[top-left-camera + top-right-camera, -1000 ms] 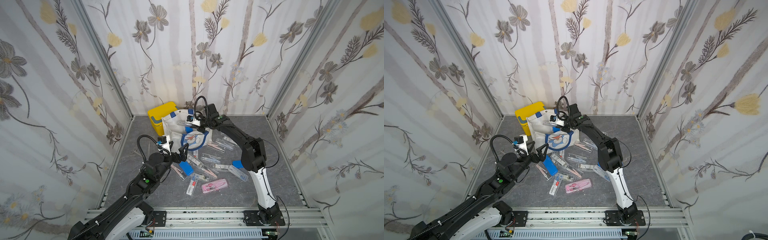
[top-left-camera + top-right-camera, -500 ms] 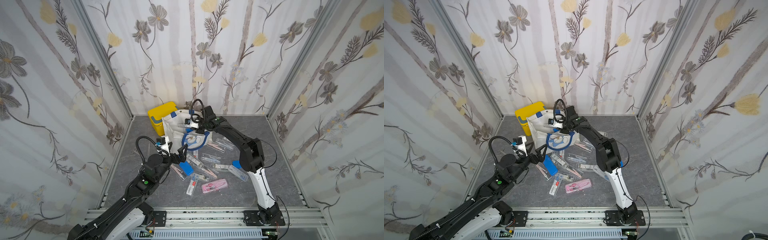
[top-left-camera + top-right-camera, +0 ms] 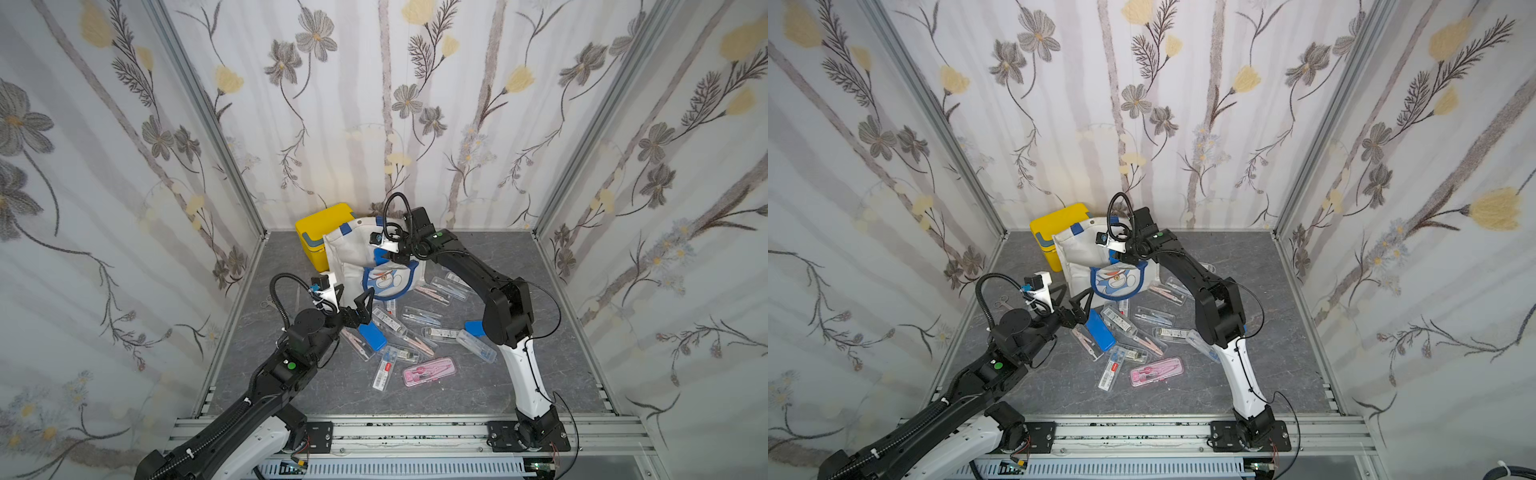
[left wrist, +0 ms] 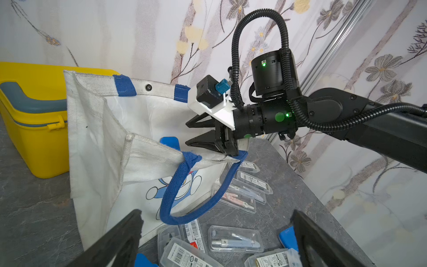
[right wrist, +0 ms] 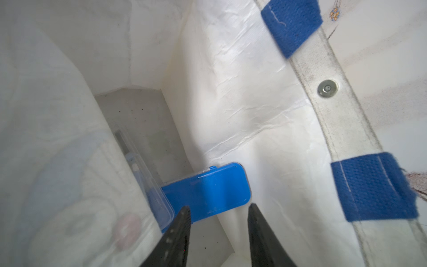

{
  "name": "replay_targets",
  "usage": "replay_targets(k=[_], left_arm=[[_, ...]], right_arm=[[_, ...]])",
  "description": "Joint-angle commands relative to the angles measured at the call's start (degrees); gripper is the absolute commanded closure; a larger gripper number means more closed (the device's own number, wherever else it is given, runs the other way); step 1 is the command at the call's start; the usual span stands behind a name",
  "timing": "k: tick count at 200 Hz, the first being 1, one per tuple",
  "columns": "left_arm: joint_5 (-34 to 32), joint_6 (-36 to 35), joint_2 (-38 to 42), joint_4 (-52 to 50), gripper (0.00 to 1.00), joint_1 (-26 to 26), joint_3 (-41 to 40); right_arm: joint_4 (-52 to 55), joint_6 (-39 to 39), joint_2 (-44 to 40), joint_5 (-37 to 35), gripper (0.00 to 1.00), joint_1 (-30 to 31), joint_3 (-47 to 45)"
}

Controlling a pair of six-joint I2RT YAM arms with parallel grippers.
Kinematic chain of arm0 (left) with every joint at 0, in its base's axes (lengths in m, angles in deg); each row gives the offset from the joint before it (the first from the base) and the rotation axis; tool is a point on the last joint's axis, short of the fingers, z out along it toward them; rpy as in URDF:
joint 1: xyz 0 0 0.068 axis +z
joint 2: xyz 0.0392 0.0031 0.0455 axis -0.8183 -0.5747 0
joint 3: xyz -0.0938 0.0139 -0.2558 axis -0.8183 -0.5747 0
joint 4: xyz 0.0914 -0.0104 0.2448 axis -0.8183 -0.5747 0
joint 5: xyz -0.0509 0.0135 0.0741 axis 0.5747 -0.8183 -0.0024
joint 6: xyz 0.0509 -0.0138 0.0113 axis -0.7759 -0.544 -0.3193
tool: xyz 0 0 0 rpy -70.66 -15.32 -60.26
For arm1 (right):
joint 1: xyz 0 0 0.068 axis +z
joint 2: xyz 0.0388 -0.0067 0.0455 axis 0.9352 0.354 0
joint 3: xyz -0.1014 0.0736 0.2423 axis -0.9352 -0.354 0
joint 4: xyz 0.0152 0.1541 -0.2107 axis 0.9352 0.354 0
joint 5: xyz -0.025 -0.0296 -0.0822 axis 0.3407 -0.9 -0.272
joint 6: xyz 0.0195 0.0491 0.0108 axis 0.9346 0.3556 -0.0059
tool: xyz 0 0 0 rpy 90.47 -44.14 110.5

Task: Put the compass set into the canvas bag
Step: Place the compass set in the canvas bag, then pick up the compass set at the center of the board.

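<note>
A yellow box [image 3: 322, 218] with a grey handle stands on the grey table [image 3: 478, 395], near floral walls [image 3: 374, 104].

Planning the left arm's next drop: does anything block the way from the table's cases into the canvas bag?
Yes: the right gripper sits in the mouth of the canvas bag, jaws parted over a blue case inside, and the near rim sags inward beneath it.

Worktop: I see a grey marbled worktop [image 3: 540, 386] with patterned walls on three sides.
Far left corner: a yellow box [image 3: 316, 232] stands here.
Next to it: the white canvas bag [image 3: 353, 257] stands upright, just beside the box, towards the middle.
Middle: clear compass cases [image 3: 440, 332] lie scattered, some overlapping, and I see a blue case [image 3: 371, 336] among them.
Towards the front edge: a pink case [image 3: 428, 371] lies flat.
</note>
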Motion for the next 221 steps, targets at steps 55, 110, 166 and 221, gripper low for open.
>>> replay_targets(k=[55,110,166,221], left_arm=[[-3.9,1.3,-1.4,-4.1,0.00,0.0,2.2],[-5.5,2.1,-5.4,-10.5,0.00,0.1,6.5],[-4.6,-0.4,-8.6,-13.9,0.00,0.0,9.4],[-3.8,3.6,-15.9,-22.9,0.00,-0.1,16.3]], right_arm=[[-11.5,10.9,-6.6,0.7,0.36,-0.2,-0.2],[-23.1,22.9,-14.9,-6.3,0.07,-0.6,-7.3],[-50.7,35.2,-33.7,-25.2,0.01,-1.3,-38.4],[-39.0,51.2,-45.5,-39.7,0.00,-4.0,-49.3]])
